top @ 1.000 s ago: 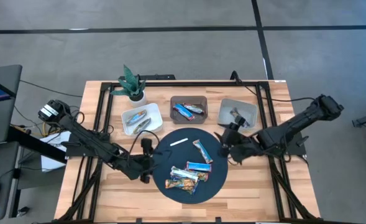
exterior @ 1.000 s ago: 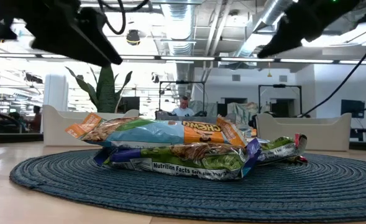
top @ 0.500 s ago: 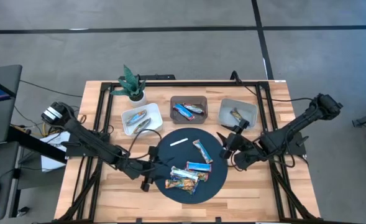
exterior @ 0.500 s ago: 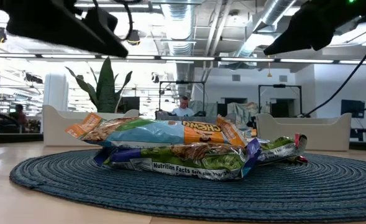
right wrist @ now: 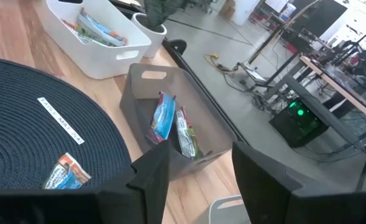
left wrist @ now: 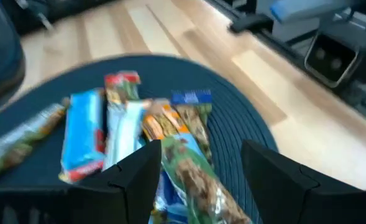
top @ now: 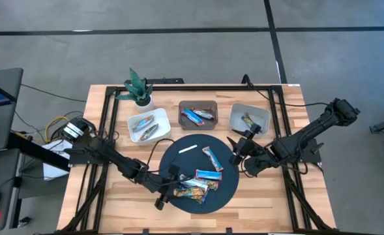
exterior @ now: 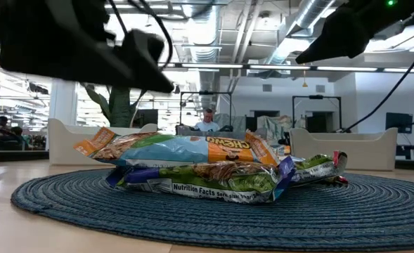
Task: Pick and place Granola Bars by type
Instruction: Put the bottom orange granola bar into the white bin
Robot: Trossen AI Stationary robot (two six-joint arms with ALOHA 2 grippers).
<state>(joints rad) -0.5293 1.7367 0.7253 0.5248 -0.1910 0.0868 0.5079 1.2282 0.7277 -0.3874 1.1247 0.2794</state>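
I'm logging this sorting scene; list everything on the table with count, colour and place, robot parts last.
Mat: one, dark blue, round, table centre.
Granola bars on mat: about five, blue, green and orange wrappers, mostly piled at its near side.
White strip: one, on the mat's far part.
White bin: one, far left, two bars inside.
Brown bin: one, far centre, two bars inside.
Grey bin: one, far right, one bar visible.
Plant: one, green, white pot, far left.
Left gripper: open, over the pile.
Right gripper: open, empty, beside the mat's right edge.
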